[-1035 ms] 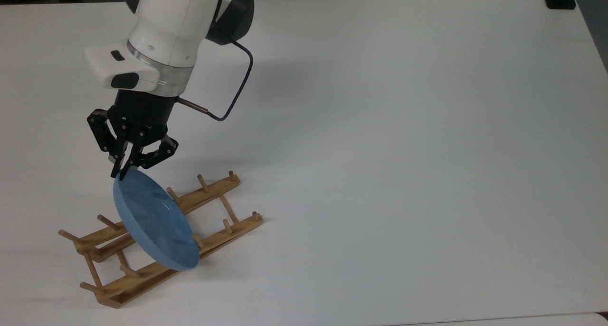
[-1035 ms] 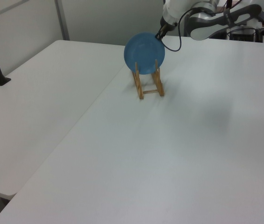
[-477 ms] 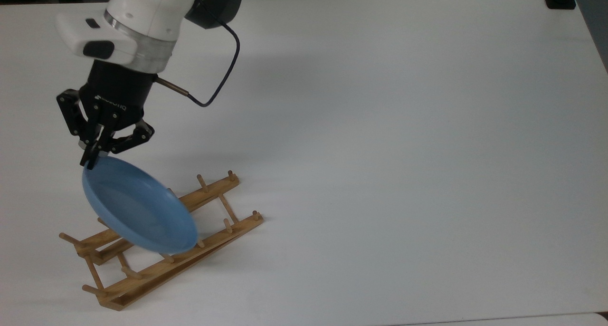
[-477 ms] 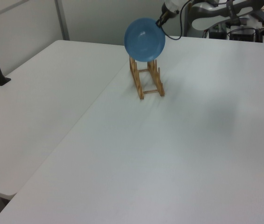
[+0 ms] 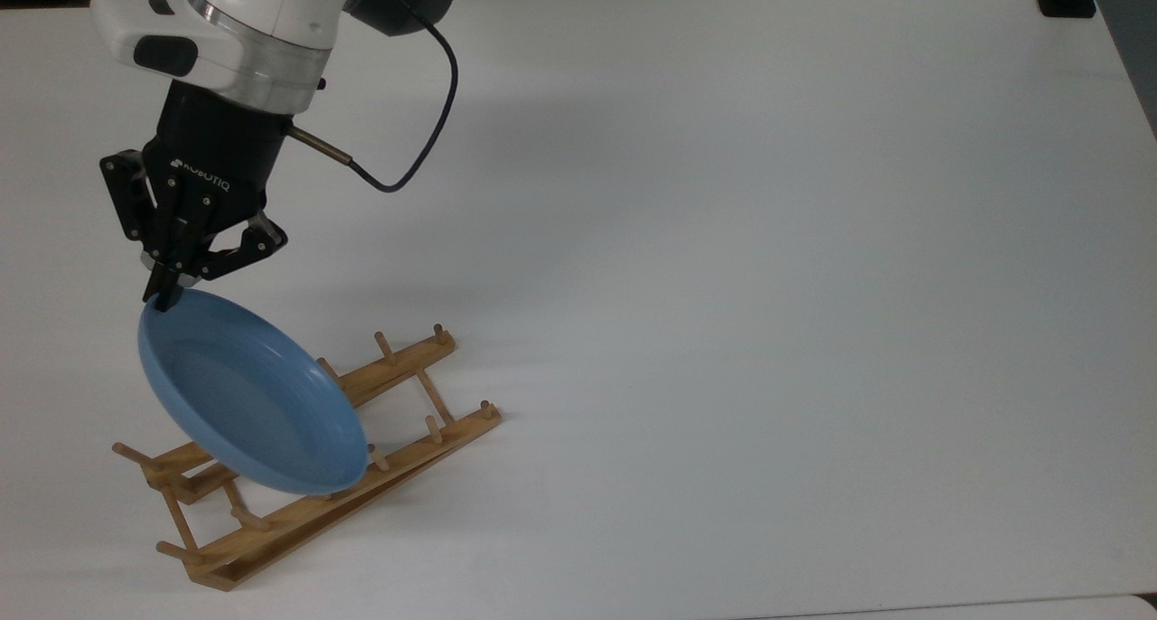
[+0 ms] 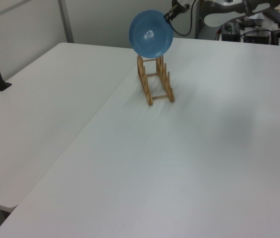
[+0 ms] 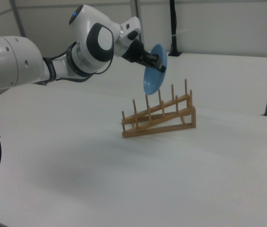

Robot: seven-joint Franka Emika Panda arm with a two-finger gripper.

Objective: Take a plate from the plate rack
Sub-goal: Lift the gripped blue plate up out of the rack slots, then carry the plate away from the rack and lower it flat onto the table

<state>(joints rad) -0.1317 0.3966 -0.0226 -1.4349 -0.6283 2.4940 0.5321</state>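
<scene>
The gripper has its fingers clamped on the plate's rim. The blue dish hangs tilted above the plate rack

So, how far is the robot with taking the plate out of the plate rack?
Done: the gripper is shut on the rim of the plate, and in the right view the plate hangs in the air above the pegs of the plate rack, apart from them. In hand: the plate is held tilted over the rack. Left: probably only to carry it away from the rack.
</scene>
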